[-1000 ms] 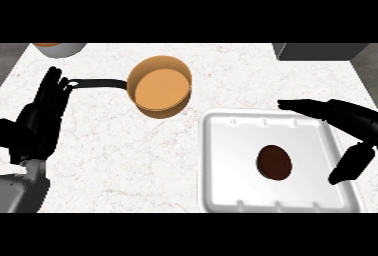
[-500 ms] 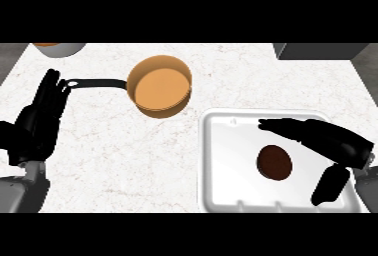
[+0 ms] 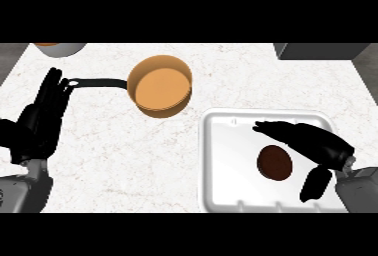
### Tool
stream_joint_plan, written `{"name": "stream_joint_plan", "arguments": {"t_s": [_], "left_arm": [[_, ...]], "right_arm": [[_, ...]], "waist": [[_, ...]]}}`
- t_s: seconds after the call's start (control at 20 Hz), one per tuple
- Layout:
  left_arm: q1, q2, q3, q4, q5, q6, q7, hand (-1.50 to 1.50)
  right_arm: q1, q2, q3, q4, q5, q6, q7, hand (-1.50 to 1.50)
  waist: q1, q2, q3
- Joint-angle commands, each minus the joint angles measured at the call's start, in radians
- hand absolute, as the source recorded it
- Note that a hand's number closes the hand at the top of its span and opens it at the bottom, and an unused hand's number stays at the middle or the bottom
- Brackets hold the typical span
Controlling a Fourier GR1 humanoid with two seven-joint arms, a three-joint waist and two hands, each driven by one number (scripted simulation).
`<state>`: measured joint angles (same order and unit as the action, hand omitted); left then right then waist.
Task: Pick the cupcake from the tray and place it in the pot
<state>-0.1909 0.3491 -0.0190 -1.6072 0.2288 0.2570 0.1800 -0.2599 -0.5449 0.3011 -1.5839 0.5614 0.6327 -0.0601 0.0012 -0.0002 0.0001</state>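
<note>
Counter (image 3: 103, 165), tray (image 3: 221, 150), cupcake (image 3: 274, 163), right hand (image 3: 314, 142) above

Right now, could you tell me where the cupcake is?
In the head view, the cupcake sits in the white tray at lower right, between the right hand's fingers and thumb.

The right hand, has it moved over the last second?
Yes. The right hand has shifted leftward over the tray, closing in on the cupcake, with fingers above it and thumb to its lower right.
</note>
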Motion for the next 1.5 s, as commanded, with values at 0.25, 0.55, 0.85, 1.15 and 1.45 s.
{"name": "stream_joint_plan", "arguments": {"t_s": [0.25,0.55,0.85,1.15,1.45], "left_arm": [[-0.013,-0.039,0.047,-0.005,-0.050,-0.041,0.013,0.00],[0.060,-0.042,0.071,-0.108,-0.043,-0.077,0.070,0.00],[-0.039,-0.086,0.079,-0.042,-0.099,-0.054,0.097,0.00],[0.015,-0.100,0.056,-0.094,-0.124,-0.063,0.089,0.00],[0.026,-0.067,0.130,-0.096,-0.088,-0.116,0.093,0.00]], "right_arm": [[0.001,0.107,0.008,0.120,0.167,-0.051,-0.085,-1.50],[0.011,0.122,-0.022,0.207,0.247,-0.108,-0.145,-1.50],[-0.031,0.168,-0.052,0.231,0.280,-0.045,-0.145,-1.50],[-0.015,0.174,0.034,0.323,0.400,-0.225,-0.311,1.50],[-0.007,0.190,0.029,0.289,0.433,-0.188,-0.318,1.50]], "waist": [[0.002,0.001,0.000],[0.005,0.000,0.000],[0.000,0.000,0.000],[0.003,0.001,0.000],[0.003,0.000,0.000]]}}
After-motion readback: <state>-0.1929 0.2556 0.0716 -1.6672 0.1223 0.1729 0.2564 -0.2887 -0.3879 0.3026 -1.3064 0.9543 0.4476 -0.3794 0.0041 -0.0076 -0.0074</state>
